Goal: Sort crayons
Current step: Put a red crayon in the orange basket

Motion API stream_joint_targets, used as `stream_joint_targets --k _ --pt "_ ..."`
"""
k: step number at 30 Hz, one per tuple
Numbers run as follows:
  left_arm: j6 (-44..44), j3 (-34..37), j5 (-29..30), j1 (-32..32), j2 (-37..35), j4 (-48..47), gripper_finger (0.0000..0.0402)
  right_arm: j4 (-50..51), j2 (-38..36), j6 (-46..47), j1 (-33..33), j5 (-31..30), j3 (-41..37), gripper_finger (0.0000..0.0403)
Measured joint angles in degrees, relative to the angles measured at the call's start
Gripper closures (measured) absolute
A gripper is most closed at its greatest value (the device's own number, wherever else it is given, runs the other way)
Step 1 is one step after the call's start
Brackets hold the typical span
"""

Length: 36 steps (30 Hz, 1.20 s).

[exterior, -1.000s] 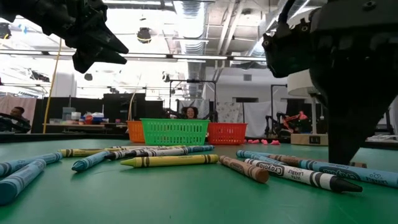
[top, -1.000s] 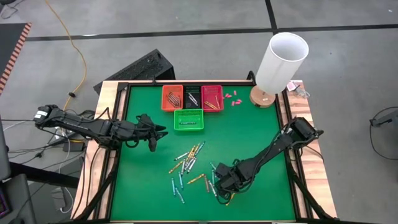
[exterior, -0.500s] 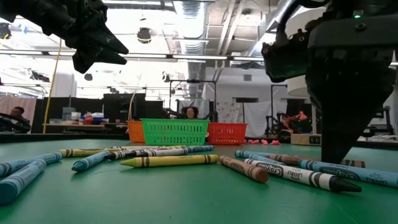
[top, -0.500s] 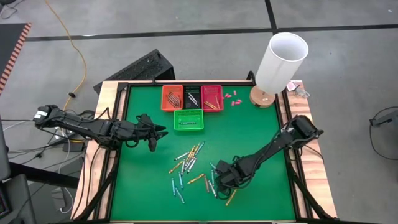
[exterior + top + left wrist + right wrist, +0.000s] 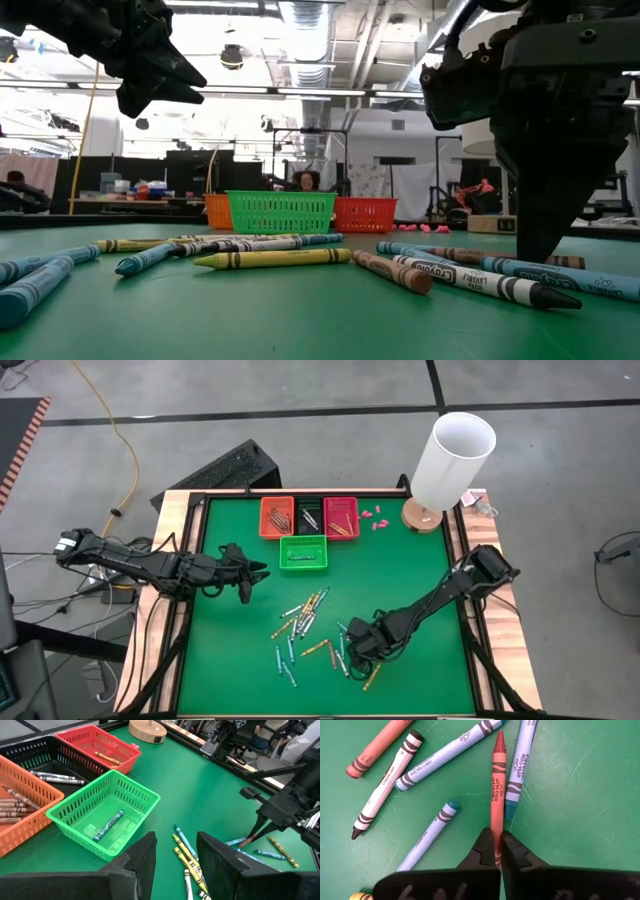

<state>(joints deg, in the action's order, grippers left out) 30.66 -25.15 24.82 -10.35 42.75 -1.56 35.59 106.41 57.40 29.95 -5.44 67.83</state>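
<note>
While green basket [image 5: 102, 815] holds blue crayon [image 5: 108, 825]

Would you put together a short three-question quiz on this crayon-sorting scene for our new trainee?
1. True or false: the right gripper is shut on the red-orange crayon.
2. How many crayons lie in the green basket? A) none B) one C) five
3. Fill in: the left gripper hovers open above the table, near the ____ basket.

Key:
1. True; its fingers pinch one end of that crayon, which lies beside a light blue crayon.
2. B; a single blue crayon.
3. Green.
</note>
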Motion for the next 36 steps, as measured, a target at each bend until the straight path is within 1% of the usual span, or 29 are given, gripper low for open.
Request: stream_joint_targets --k 4,8,14,22,24,26,33,36 --pt "0.5 0.0 0.0 0.0 0.0 0.0 0.0271 1.2 -1.1 -2.8 -0.1 0.8 1.3 0.04" --pt "0.6 0.0 0.0 0.0 0.0 0.0 0.0271 2.2 -3.8 -4.7 -1.1 0.5 2.7 0.04" --pt "0.6 0.0 0.0 0.0 0.0 0.0 0.0271 2.5 -6.1 -9.8 -3.6 -2.1 2.9 0.04" --pt "0.6 0.0 0.0 0.0 0.0 0.0 0.0271 1.3 -7.8 -21.3 -10.7 -5.8 3.1 0.0401" --pt "0.5 0.0 0.4 0.0 0.0 0.0 0.0271 0.2 -7.8 -24.1 -13.1 -8.1 3.1 0.0401" --pt "0.5 0.0 1.4 0.0 0.0 0.0 0.0271 -2.3 -7.8 -26.9 -15.7 -9.3 3.1 0.0401" --pt "0.4 0.0 4.1 0.0 0.0 -0.1 0.0271 -14.6 -7.7 -37.1 -23.8 -9.8 3.1 0.0401" --pt "0.4 0.0 4.5 0.0 0.0 -0.7 0.0271 -21.9 -7.7 -40.5 -27.1 -10.2 3.1 0.0401"
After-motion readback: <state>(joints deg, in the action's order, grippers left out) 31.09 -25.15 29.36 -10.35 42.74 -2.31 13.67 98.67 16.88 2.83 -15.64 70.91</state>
